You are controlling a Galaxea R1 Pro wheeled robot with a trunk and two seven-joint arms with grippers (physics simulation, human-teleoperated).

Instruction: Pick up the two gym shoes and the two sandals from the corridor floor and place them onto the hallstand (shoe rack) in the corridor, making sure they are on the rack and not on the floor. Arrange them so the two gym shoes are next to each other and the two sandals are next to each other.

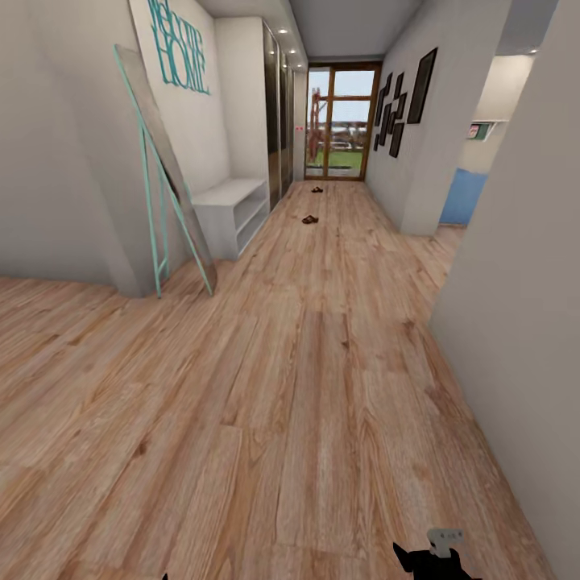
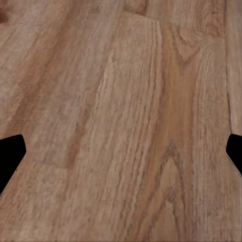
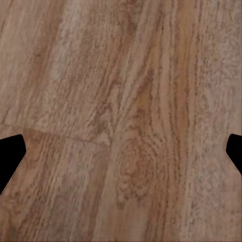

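We are in the approach step: both sandals (image 1: 310, 219) lie far ahead on the corridor floor (image 1: 306, 387), our left hand (image 2: 121, 151) and right hand (image 3: 121, 151) spread and empty, so next we drive closer.

A long corridor with a light wood-plank floor (image 1: 306, 387) and pale grey walls (image 1: 515, 266). At its far end stands a wood-framed glass door (image 1: 341, 121), bright with daylight. Along the left wall: a teal-framed leaning mirror (image 1: 165, 173), teal lettering (image 1: 179, 48), a low white two-shelf bench (image 1: 234, 211), then tall wardrobes (image 1: 266, 105). Dark picture frames (image 1: 403, 101) hang on the right wall.
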